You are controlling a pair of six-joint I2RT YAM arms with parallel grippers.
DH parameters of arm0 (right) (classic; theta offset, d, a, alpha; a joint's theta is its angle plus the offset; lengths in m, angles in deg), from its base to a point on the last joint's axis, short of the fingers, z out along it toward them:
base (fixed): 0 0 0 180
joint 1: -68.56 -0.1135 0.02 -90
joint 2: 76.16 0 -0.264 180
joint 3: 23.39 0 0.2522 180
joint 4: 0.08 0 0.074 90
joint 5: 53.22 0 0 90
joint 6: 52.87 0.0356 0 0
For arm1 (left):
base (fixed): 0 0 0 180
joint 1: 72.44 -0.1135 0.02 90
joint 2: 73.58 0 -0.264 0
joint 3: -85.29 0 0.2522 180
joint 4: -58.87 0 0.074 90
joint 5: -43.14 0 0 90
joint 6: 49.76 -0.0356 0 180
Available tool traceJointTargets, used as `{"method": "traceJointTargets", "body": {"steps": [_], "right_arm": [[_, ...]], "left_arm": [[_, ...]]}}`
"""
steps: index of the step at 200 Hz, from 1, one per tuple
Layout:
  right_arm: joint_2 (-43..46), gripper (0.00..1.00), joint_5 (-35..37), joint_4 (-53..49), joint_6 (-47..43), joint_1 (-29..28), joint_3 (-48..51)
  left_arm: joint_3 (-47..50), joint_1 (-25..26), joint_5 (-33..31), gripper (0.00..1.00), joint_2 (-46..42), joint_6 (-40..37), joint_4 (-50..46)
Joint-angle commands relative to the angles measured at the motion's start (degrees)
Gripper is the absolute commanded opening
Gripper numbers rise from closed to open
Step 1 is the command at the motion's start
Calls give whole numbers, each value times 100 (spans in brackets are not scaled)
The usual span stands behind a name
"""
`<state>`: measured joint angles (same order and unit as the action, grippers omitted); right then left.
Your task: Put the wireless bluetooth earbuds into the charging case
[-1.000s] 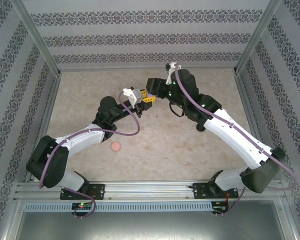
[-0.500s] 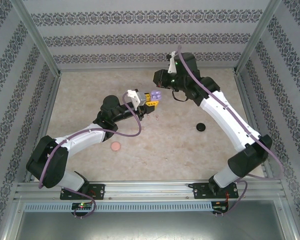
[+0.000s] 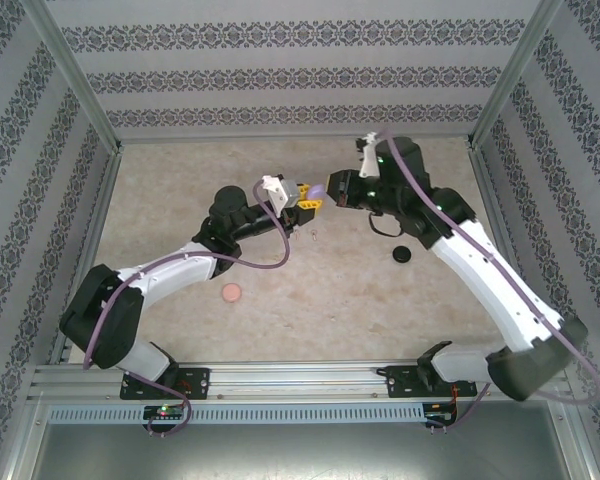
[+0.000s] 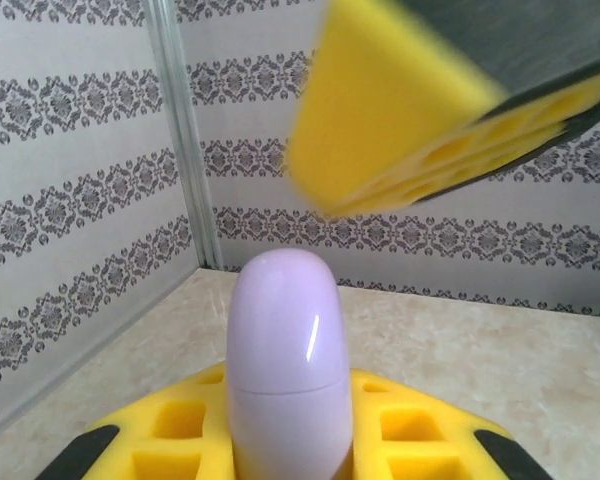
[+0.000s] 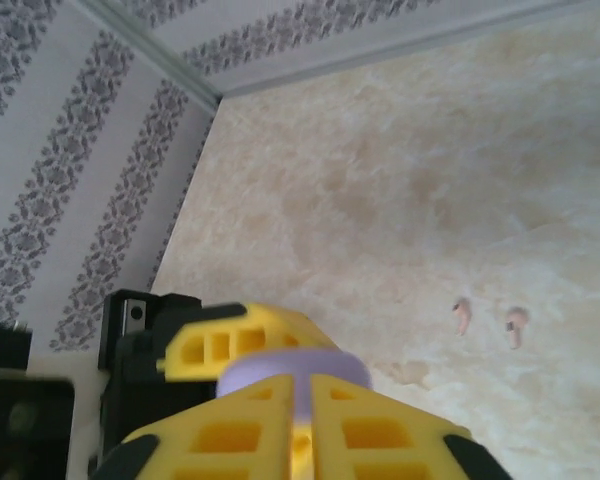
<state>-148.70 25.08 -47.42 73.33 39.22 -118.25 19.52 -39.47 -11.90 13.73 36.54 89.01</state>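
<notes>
The left gripper pinches the base of the purple charging case, whose lid seam is closed. The right gripper, fingers almost pressed together, hangs just off the lid's rounded end without touching it. The lid probably has to open first: keep the base clamped firmly, catch the lid at its seam and pry gently so the case doesn't twist out. Two pale pink earbuds lie on the surface, well apart from the case.

Tabletop open between pink disc, black disc, pink earbuds.
</notes>
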Motion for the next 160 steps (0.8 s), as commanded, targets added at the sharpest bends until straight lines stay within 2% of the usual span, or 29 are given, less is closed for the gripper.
{"method": "traceJointTargets", "body": {"steps": [1, 25, 41, 63, 88, 133, 160], "right_arm": [[389, 25, 793, 53, 237, 443, 461], [711, 32, 1127, 131, 277, 915, 1119], [946, 43, 1234, 180, 332, 1167, 1573], [1192, 52, 1169, 212, 349, 1473, 2069], [1376, 55, 1014, 221, 335, 1752, 2472], [1515, 57, 743, 243, 282, 2035, 2787], [1549, 58, 625, 273, 275, 2101, 2804]], "left_arm": [[-211, 152, -170, 0, 265, 430, -4], [-365, 517, -377, 0, 754, 1096, -202], [-558, 789, -516, 0, 1185, 1702, -279], [-1104, 1173, -781, 0, 1902, 2670, -791], [-2111, 1449, -923, 0, 2802, 3582, -1956], [-3111, 1598, -1331, 0, 3850, 4851, -2569], [-3553, 1598, -1270, 6, 4214, 5268, -2897]]}}
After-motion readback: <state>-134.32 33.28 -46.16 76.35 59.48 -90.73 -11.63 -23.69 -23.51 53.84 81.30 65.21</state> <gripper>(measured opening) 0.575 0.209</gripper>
